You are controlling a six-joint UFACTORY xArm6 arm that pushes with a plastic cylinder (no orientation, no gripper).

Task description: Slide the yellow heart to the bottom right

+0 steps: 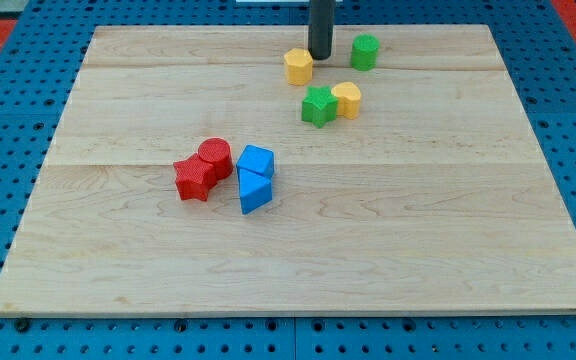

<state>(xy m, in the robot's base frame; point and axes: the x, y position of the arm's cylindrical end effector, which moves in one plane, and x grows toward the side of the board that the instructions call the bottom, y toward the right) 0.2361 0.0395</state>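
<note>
- Jaws are absent: the arm ends in a plain rod, so nothing spreads or pinches.
- my tip [320, 56] rests near the bench's [418, 250] top edge, between a yellow block [298, 66] and a green block [365, 51].
- yellow heart [347, 99] sits just below, touching a green star [318, 105] on its left.
- Approaching from the heart's upper left should drive it toward the bottom right, though the star crowds that side.
- Heart's pointing direction and long axis cannot be made out.

My tip [320, 56] rests on the surface near the view's top, the rod standing upright.
</note>
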